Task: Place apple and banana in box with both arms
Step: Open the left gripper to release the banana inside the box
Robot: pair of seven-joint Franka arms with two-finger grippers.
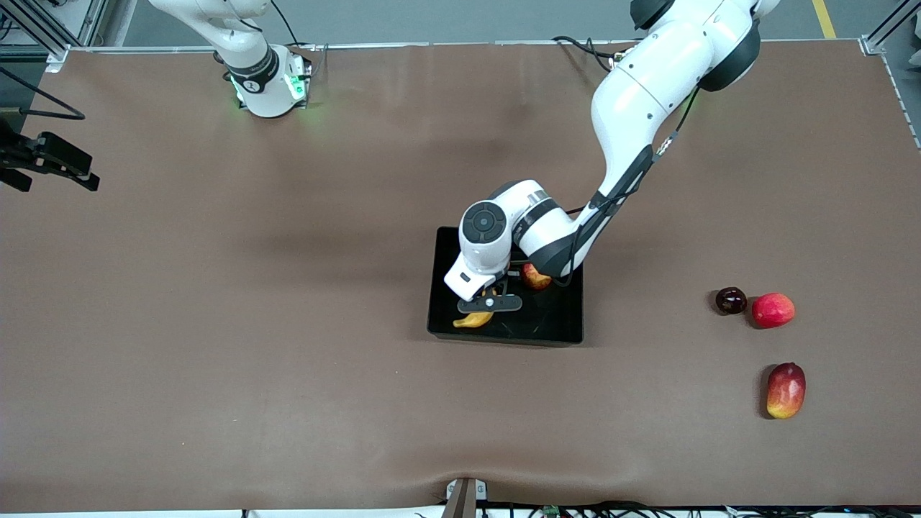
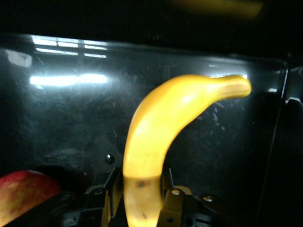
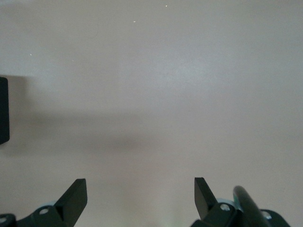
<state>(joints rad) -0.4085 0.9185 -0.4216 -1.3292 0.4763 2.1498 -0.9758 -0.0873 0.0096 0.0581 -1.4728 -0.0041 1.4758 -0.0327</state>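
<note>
**Banana held in the box, apple already inside**

Nearest the front camera lies an oval red-and-yellow fruit [image 1: 786,389], toward the left arm's end of the table. Farther back sit a pinkish-red round fruit [image 1: 773,310] and, just beside it, a small dark fruit [image 1: 731,300]. Near the middle of the brown table [image 1: 216,324] stands the black box [image 1: 557,327]. The left gripper [image 1: 491,302] is low in the box, its fingers [image 2: 173,201] around the part of the banana [image 2: 163,137] away from the stem; whether the banana touches the floor cannot be told. The apple [image 1: 535,276] rests in the box, farther from the camera than the banana. Farthest back, the right arm waits; its gripper [image 3: 140,196] hangs spread and empty over bare table. By this evidence, the apple is placed; only releasing the banana and withdrawing remain.
</note>
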